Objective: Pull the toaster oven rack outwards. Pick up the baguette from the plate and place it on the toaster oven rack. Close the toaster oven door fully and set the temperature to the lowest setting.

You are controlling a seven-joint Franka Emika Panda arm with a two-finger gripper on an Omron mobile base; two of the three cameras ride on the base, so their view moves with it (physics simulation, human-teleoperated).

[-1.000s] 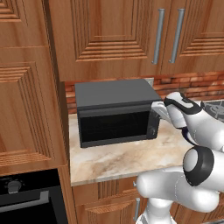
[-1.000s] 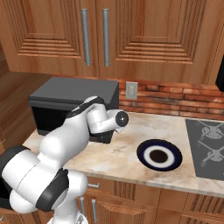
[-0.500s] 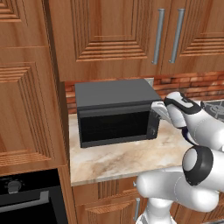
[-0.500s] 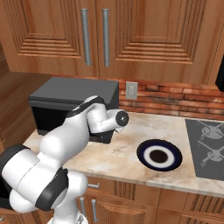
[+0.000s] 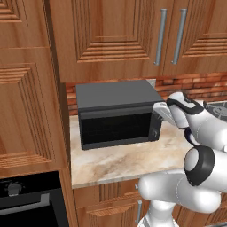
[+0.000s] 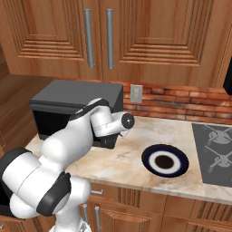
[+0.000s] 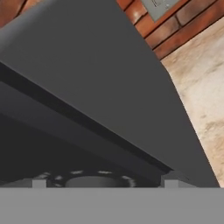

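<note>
You see the toaster oven (image 5: 117,113) at the centre of the left base view, its toaster oven door (image 5: 116,127) shut flat. The tool (image 5: 158,116) sits at the oven's upper right front corner by the control strip, forearm bent in from the right; its fingers look spread, though they are barely visible. The plate (image 6: 165,161) lies on the counter (image 6: 122,161), right of centre in the right base view.
</note>
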